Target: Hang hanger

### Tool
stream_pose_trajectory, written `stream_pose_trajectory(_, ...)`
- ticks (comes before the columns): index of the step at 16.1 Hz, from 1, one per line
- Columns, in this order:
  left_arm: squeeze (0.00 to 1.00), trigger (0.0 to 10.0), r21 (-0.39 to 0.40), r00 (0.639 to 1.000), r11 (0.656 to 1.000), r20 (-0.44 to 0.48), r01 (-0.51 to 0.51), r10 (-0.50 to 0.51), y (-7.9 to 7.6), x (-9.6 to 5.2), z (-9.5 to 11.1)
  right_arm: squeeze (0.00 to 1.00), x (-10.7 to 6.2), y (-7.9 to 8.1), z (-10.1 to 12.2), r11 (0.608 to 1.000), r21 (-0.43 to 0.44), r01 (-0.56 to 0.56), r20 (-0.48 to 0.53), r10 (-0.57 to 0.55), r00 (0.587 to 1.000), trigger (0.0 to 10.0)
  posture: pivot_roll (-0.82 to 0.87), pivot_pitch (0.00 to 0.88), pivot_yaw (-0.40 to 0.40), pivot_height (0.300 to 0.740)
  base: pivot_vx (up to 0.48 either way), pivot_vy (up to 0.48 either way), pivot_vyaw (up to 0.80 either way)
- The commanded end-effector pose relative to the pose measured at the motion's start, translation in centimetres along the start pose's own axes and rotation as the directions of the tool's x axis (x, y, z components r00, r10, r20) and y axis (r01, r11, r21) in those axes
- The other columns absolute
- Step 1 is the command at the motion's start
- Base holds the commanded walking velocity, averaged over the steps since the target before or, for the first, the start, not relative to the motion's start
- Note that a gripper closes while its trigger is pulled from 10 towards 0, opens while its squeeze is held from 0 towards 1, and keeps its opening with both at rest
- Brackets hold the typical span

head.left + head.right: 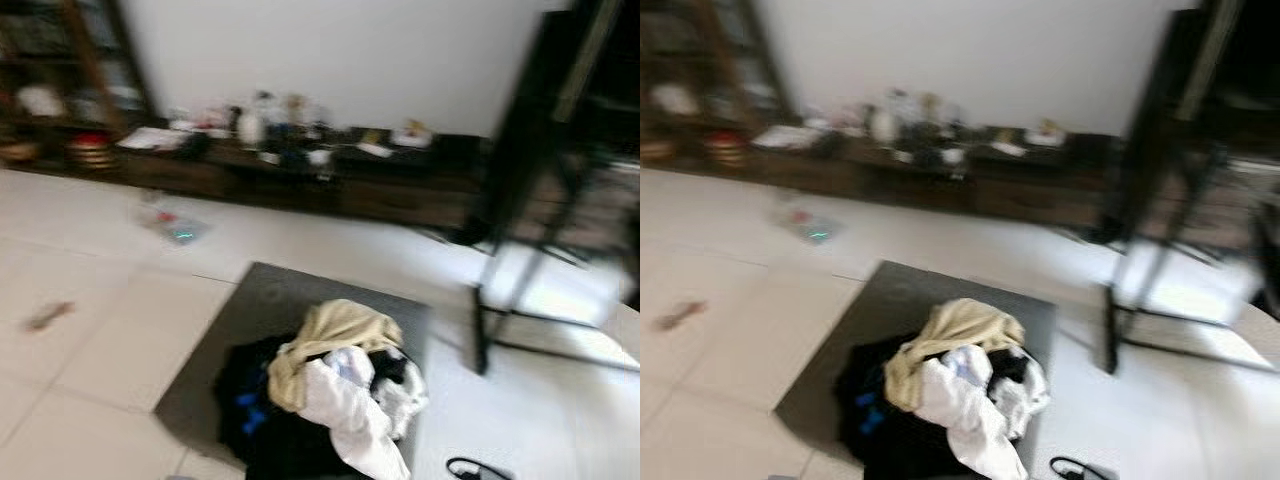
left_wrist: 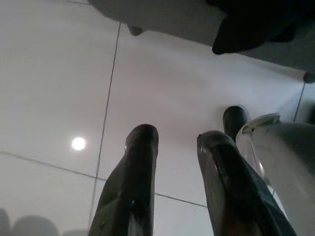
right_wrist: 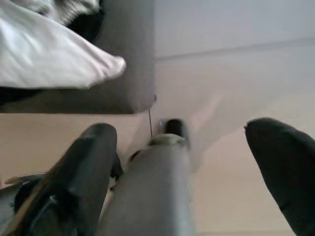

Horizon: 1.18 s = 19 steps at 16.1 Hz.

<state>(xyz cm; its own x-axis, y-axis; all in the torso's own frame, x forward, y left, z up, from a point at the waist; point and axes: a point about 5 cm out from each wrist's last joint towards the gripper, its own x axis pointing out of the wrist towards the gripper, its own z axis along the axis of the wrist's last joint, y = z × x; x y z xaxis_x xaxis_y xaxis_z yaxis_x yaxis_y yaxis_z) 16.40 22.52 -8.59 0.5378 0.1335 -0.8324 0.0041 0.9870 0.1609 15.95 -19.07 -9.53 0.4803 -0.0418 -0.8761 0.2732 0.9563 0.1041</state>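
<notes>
No hanger can be made out in these blurred frames. A pile of clothes (image 1: 330, 385), tan, white and black, lies on a low grey ottoman (image 1: 270, 300) on the tiled floor just ahead. To the right stands a black metal rack (image 1: 540, 200) with floor legs. My left gripper (image 2: 178, 140) hangs over white tiles, its two black fingers (image 2: 135, 167) apart with nothing between them. My right gripper (image 3: 182, 132) hangs beside the ottoman's edge (image 3: 133, 93), open wide, with a white garment (image 3: 44, 59) from the pile beyond it.
A low dark cabinet (image 1: 300, 175) crowded with small items runs along the far white wall, with shelves (image 1: 70, 90) at the left. Small litter (image 1: 175, 225) lies on the floor. A black cable-like thing (image 1: 475, 468) lies by the ottoman. My own grey leg (image 3: 157, 191) shows between the right fingers.
</notes>
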Motion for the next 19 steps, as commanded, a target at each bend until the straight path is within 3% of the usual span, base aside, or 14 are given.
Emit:
stream_pose_trajectory(1, 0.0, 10.0, 0.014, 1.0, 1.0, -0.01, 0.016, -0.016, -0.52, 0.01, -0.19, 0.0, -0.07, -0.63, -0.08, 1.0, -0.008, 0.017, -0.008, -0.017, 1.0, 10.0, 0.0, 0.042, 0.043, 0.74, 0.0, 0.0, -0.77)
stream_pose_trajectory(4, 0.0, 10.0, 0.011, 1.0, 1.0, -0.01, 0.016, -0.016, -0.52, 0.0, -0.2, 0.0, -0.09, -0.68, -0.16, 1.0, -0.002, 0.016, -0.005, -0.016, 1.0, 10.0, 0.0, 0.045, 0.045, 0.74, 0.0, 0.0, -0.5)
stream_pose_trajectory(19, 0.0, 10.0, 0.013, 1.0, 1.0, -0.014, 0.013, -0.013, -0.39, -0.01, -0.28, 0.0, -0.09, -0.62, -0.08, 1.0, 0.015, 0.008, 0.007, -0.009, 1.0, 10.0, 0.0, 0.05, 0.043, 0.74, 0.0, 0.48, 0.0)
